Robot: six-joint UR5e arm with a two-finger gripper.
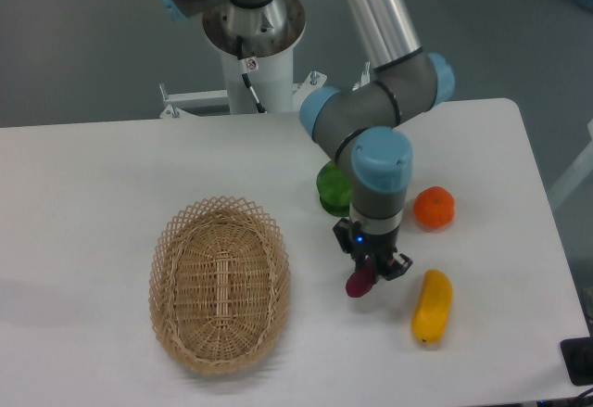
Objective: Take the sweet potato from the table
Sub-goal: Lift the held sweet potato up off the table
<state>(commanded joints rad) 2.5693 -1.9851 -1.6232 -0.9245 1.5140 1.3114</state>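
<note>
The gripper (372, 271) has its two fingers drawn in narrow around the upper end of the sweet potato (358, 284), which hangs from them as a short dark magenta stub, its lower end low over the table (83, 194) or perhaps just touching it; which cannot be told from this view. It sits right of the wicker basket (220, 282) and left of the yellow vegetable (432, 306). By its look the piece is light and stiff, with a smooth, probably slippery skin, so a hold near one rounded end may let it swing or slide out; a grasp across the middle of its length would likely be surer. It is small, finger-like and glossy purple-red, thinner and shorter than its yellow neighbour. Farther back and to the right lies a round orange fruit (434, 208), and a green object (332, 187) shows partly behind the arm's wrist.
</note>
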